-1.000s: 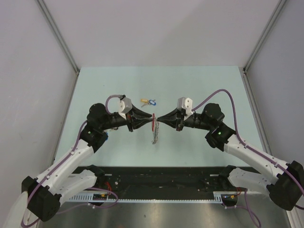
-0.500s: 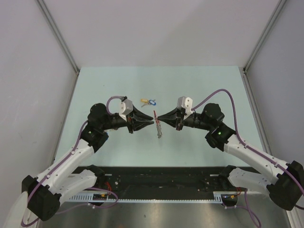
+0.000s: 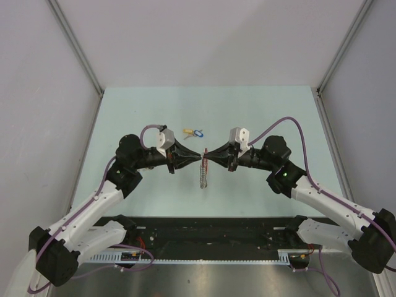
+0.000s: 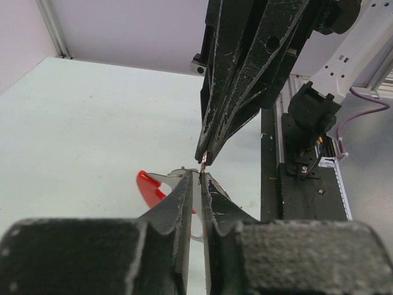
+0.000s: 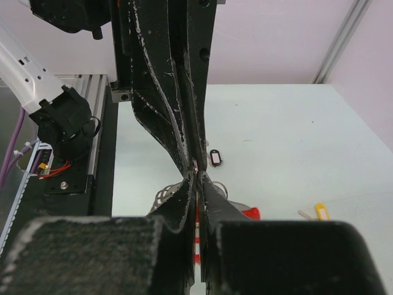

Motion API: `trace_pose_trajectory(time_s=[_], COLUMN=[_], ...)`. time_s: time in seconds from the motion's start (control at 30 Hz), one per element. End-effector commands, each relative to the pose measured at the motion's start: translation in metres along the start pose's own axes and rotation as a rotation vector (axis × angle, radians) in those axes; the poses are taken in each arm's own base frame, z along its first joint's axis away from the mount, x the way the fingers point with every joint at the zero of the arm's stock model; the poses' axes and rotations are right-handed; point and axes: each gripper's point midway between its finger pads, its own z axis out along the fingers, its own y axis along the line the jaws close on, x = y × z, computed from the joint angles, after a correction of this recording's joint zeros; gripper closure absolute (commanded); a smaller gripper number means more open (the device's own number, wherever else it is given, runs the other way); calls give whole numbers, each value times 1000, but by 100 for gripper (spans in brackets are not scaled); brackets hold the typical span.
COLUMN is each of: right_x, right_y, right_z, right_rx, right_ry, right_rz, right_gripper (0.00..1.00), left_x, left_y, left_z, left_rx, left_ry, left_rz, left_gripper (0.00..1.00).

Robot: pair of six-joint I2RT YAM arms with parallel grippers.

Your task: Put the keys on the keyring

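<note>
My right jaws are clamped on the keyring [image 3: 202, 173], which dangles above the middle of the surface. My left jaws are nearly together at it; I cannot tell if they grip. A slipped pinch would drop it, with the keys [image 3: 193, 132] not yet threaded.

keyring [image 4: 148, 186] mostly hidden behind left gripper [image 4: 198, 177], grip unclear; keys [image 3: 193, 132] too small for detail
</note>
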Motion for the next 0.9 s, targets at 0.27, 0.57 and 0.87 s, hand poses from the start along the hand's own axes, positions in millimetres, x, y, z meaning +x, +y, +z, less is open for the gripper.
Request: trace_pose_trajectory(time_s=[0.27,0.57,0.87], right_x=[1,12,18], right_y=[-5,-15,-20], right_z=[-4,-16,5], right_rx=[54,150,104], right_ry=[22,107,192], right_rz=[-2,13,-75], right_gripper=[89,59,60], left_x=[-5,-4,10], left_y=[9,19,17], left_z=[-4,-18,-22], left_rx=[-86,-186,-183], left_ry=[30,130,236], left_rz=[22,49,40], left_gripper=[99,100,100])
